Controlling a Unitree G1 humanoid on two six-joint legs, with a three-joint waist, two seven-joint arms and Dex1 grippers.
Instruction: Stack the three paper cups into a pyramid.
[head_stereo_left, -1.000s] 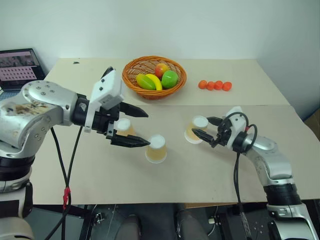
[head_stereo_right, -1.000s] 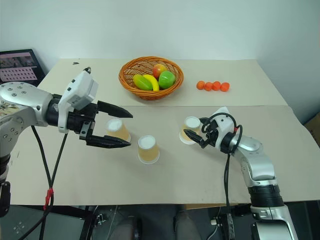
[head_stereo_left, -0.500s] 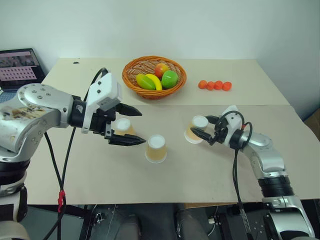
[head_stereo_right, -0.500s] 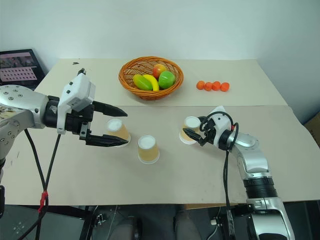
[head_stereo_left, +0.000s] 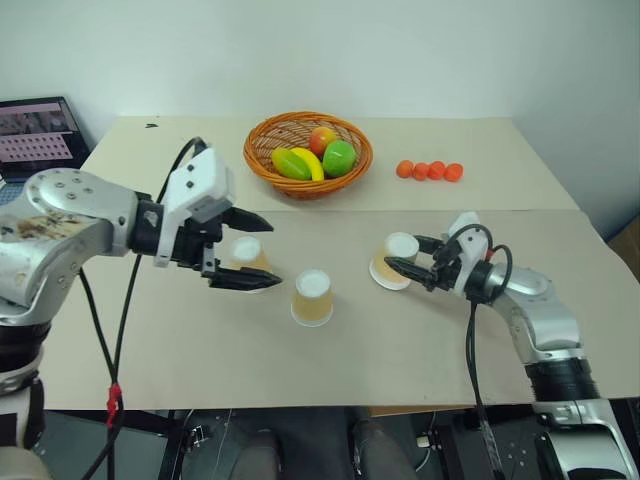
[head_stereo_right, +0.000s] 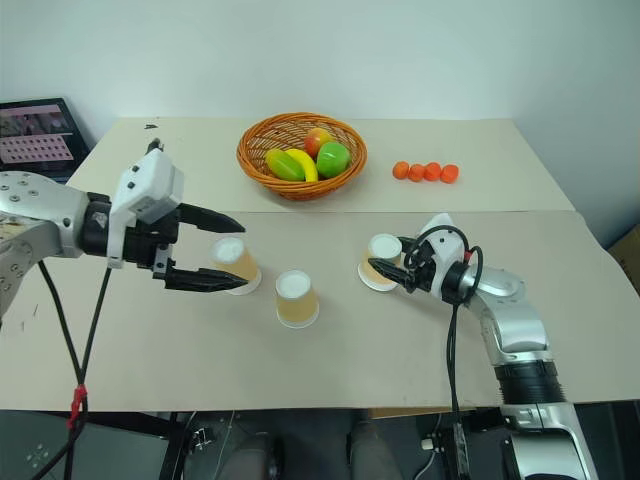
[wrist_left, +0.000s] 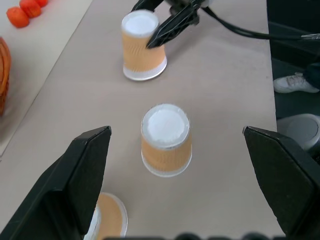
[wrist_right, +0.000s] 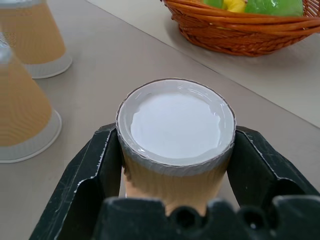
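Three paper cups stand upside down on the beige table (head_stereo_left: 200, 360). The left cup (head_stereo_left: 247, 254) sits partly behind one finger of my left gripper (head_stereo_left: 272, 253), which hovers open over it. The middle cup (head_stereo_left: 313, 297) stands free, and in the left wrist view this cup (wrist_left: 165, 139) lies straight ahead between the open fingers. My right gripper (head_stereo_left: 400, 255) is shut on the right cup (head_stereo_left: 398, 258). In the right wrist view both fingers (wrist_right: 102, 165) press the sides of that cup (wrist_right: 176, 120), which rests on the table.
A wicker basket (head_stereo_left: 262, 160) of fruit stands at the back centre. Several small orange fruits (head_stereo_left: 429, 171) lie in a row to its right. A screen (head_stereo_left: 35, 135) sits at the far left edge of the table.
My right gripper has closed its fingers onto the right cup. My left gripper has drifted a little to the left, still open.
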